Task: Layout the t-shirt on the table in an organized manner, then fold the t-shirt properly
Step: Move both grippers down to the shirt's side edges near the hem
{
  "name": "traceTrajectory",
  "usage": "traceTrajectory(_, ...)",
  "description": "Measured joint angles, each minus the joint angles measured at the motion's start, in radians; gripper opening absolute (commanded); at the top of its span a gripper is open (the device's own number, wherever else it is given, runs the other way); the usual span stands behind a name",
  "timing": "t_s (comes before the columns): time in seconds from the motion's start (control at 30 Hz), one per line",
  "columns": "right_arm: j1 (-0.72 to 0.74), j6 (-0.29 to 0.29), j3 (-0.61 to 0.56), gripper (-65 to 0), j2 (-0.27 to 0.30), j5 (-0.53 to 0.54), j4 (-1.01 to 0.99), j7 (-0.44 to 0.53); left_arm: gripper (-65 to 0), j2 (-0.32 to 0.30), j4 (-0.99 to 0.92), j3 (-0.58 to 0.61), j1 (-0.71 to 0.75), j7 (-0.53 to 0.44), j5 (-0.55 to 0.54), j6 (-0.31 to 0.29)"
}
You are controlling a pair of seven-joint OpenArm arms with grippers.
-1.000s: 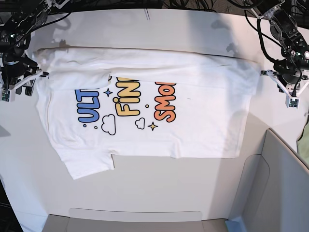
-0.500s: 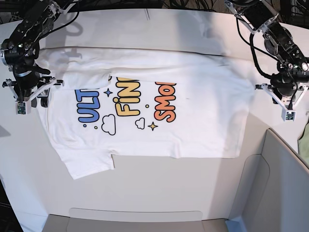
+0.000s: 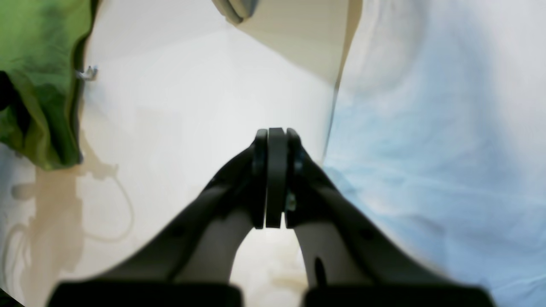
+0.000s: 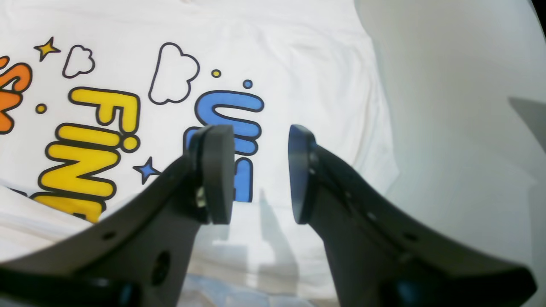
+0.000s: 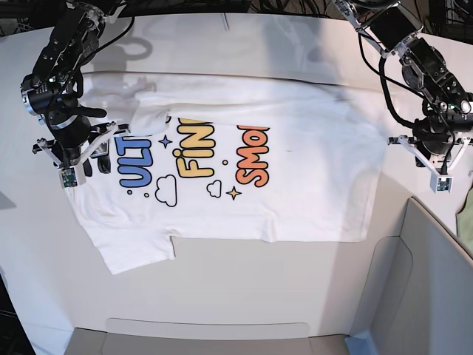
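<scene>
Right gripper (image 4: 261, 172) hangs over the t-shirt (image 4: 298, 76), jaws apart with nothing between them. Below lies the printed side: blue letters (image 4: 230, 106) just beyond the fingertips, yellow letters (image 4: 85, 145) off to the left, a cloud outline (image 4: 172, 74) above. Bare table (image 4: 460, 128) shows to the right.

Both arms are black, jointed housings looped with black cables — the left arm (image 5: 414, 52) and the right arm (image 5: 63, 55) each end in a white bracket at the wrist. The right gripper (image 4: 260, 170) has dark, curved fingers with flat rounded pads (image 4: 218, 170) and small screw holes. The left gripper (image 3: 275, 179) is the same matte black — a small screw head shows beside its pads.
</scene>
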Motion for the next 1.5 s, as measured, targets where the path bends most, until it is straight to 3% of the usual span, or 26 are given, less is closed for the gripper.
traceTrajectory(0.27, 0.061, 0.000, -0.194, -43.4, 0.003, -0.193, -0.002, 0.005, -60.3, 0.000, 0.000, 0.000, -0.069, -0.008, -0.001, 0.000)
traceTrajectory(0.63, 0.064, 0.000, -0.227, -43.4, 0.000, -0.218, -0.003, 0.003, -56.7, -0.005, -0.010, 0.000, -0.068, -0.011, -0.001, 0.000)
traceTrajectory(0.77, 0.111, 0.000, -0.225, -43.4, 0.001, -0.223, -0.004, 0.001, -56.7, -0.040, -0.182, -0.002, -0.166, 0.000, 0.002, -0.002)
traceTrajectory(0.93, 0.145, 0.000, -0.232, -43.4, -0.006, -0.251, -0.005, 0.000, -56.6, -0.104, -0.560, -0.005, -0.380, -0.032, 0.006, 0.003)
traceTrajectory(1.13, 0.174, 0.000, -0.236, -43.4, -0.106, -0.290, -0.004, 0.000, -56.4, -0.118, -1.053, -0.005, -0.562, -0.200, 0.007, 0.003)
traceTrajectory(1.27, 0.167, 0.000, -0.254, -43.4, -0.111, -0.293, -0.004, 0.001, -55.2, -0.163, -1.313, -0.005, -0.667, -0.365, 0.006, 0.004)
traceTrajectory(1.37, 0.150, 0.000, -0.252, -43.4, -0.111, -0.300, -0.005, -0.004, -49.0, -0.188, -1.454, -0.005, -0.708, -0.496, 0.009, 0.007)
traceTrajectory(1.5, 0.147, 0.000, -0.253, -43.4, -0.112, -0.299, -0.005, 0.000, -42.9, -0.186, -1.500, -0.005, -0.711, -0.615, 0.010, 0.008)
